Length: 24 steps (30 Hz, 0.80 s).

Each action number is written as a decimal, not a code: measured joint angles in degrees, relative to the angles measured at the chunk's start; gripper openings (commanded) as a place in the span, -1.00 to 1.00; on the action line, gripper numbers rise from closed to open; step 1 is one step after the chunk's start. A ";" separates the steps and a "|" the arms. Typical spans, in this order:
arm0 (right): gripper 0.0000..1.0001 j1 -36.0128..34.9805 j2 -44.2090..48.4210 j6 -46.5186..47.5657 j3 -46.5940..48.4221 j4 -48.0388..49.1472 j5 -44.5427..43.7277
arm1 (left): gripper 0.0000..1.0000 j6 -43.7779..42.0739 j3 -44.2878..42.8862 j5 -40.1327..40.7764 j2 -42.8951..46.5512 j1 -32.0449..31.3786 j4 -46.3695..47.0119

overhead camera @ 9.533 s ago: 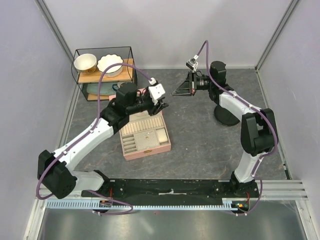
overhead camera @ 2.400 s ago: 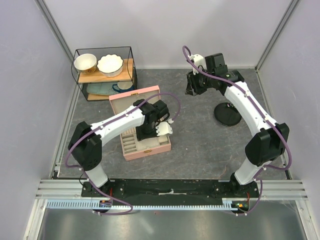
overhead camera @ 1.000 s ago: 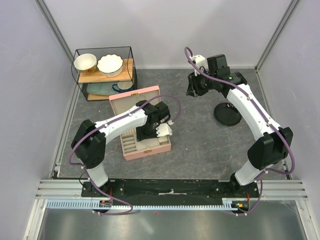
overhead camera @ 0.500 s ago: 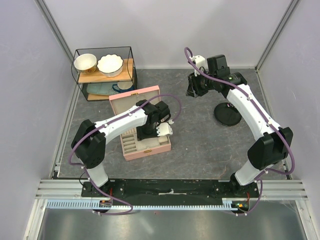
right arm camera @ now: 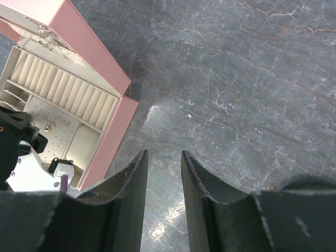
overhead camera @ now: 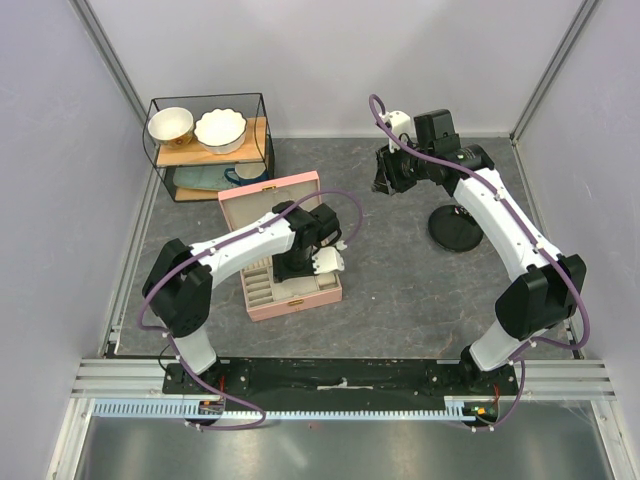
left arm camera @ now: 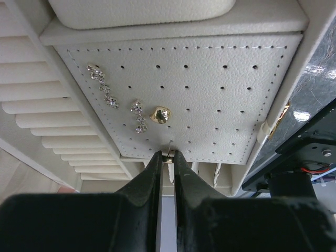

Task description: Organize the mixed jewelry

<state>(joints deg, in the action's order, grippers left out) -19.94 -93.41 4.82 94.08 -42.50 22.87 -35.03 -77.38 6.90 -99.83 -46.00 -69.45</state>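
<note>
Step in hand, as I read it: seating an earring in the pink box (overhead camera: pixel 291 308). The left gripper (left arm camera: pixel 167 156) is pinched nearly closed on a tiny pale stud piece (left arm camera: pixel 168 151). Its thin pin pokes out past the fingertips, right at the near edge of the perforated panel (left arm camera: pixel 226 105). It looks close to a hole, but I can't tell if it's in. Already on the panel: gold bead stud (left arm camera: pixel 160 114) just ahead of the tips, and two crystal drops (left arm camera: pixel 138 116) (left arm camera: pixel 102 84) ahead and to the left. The right gripper (right arm camera: pixel 164 157) is parted with nothing between the fingers. It hangs over bare table (right arm camera: pixel 252 79), with the box off to its left and well apart. I can't make out the chain for certain in any view. Next move calls for a small, straight push of the pin into a free hole, then a release without dragging the piece out. The risk is snagging the neighbouring stud or skidding off the panel edge.
</note>
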 measured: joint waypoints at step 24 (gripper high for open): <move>-0.21 0.00 0.26 0.02 -0.37 0.07 0.02 | -0.97 0.00 -1.81 0.76 -2.25 -0.87 -1.62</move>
<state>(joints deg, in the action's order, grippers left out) -19.94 -93.14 4.84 93.71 -42.44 22.90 -35.03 -79.20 7.66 -102.08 -46.87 -71.07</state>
